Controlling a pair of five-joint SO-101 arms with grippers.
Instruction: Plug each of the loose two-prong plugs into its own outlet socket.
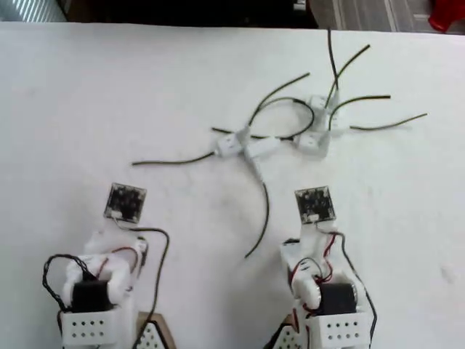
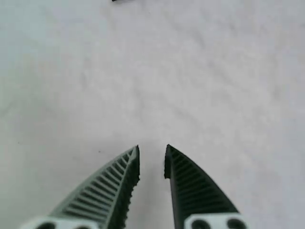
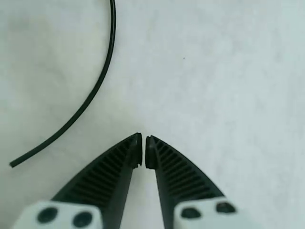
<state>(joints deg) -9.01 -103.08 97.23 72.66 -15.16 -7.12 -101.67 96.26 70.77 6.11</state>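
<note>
While both arms sit low at the near edge of the white table [image 1: 87, 94], the tangle of plugs and sockets [image 1: 276, 134] lies well ahead of the tools, more in front of the right tool than the left. Which white blocks are plugs and which are sockets I cannot tell.

The left pair of blocks [image 1: 243, 145] lies end to end, its long axis crosswise to the tools' reach and slightly tilted. One thin wire trails from it out ahead of the left tool.

The right pair of blocks [image 1: 314, 123] lies one beyond the other along the line of reach. Its wires fan outward and away from the tools.

A long wire [image 1: 267, 207] curves from the left pair back toward the arms. Its free end lies near the right tool, on the side facing the left arm, not touching it.

The left tool [image 2: 152, 160] has its fingers parted by a narrow gap, with nothing between them, over bare table. The right tool [image 3: 143, 151] is closed to a sliver, tips all but meeting, gripping nothing.
</note>
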